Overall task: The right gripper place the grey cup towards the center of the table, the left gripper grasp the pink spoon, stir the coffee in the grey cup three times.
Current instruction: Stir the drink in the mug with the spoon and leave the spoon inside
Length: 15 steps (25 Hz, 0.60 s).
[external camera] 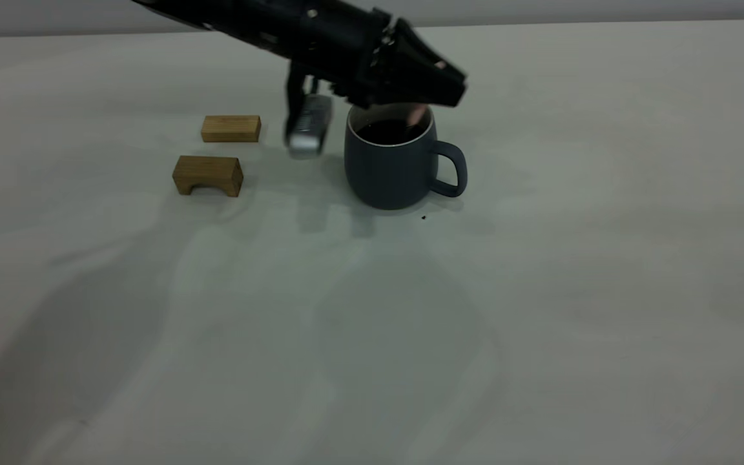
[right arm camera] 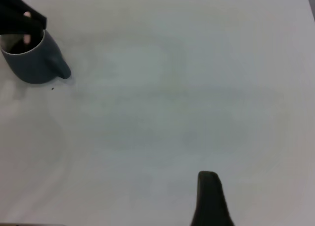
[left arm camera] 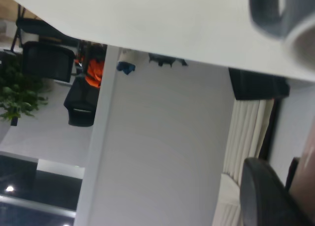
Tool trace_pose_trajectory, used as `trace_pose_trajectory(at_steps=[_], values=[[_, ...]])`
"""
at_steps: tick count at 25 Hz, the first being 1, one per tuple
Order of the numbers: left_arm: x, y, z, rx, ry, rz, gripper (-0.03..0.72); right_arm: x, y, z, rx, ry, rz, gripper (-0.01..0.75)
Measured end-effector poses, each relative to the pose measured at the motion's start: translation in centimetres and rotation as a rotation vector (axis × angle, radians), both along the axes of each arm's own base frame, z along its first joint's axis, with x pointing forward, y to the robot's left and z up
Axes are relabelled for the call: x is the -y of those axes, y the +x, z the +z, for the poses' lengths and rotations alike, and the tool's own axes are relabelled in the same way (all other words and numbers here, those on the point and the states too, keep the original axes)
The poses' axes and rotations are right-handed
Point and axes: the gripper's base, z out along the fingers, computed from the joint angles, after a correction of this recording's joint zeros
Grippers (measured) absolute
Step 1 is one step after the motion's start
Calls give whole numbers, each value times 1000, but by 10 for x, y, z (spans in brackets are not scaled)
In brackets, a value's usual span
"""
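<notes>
The grey cup stands upright near the middle of the table, its handle toward the right arm's side. Dark coffee fills it. My left gripper hovers right over the cup's mouth, shut on the pink spoon, whose pale handle slants down into the coffee; the bowl is hidden in the liquid. In the left wrist view one dark finger lies against the spoon's handle, with the cup's handle beyond. My right gripper hangs far from the cup, over bare table.
Two small wooden blocks lie to the left of the cup: a flat one and an arched one. A tiny dark speck sits on the table just in front of the cup.
</notes>
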Motion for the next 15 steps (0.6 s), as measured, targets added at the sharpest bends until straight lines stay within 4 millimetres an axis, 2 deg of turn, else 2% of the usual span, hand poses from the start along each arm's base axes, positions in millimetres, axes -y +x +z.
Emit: trace_pose_trajectory(at_steps=[5,15], values=[[-19,7,1,-27,2,31,146,0,0,0,0,0,0,570],[-19,8,1,-40,0,37,146,0,0,0,0,0,0,570]])
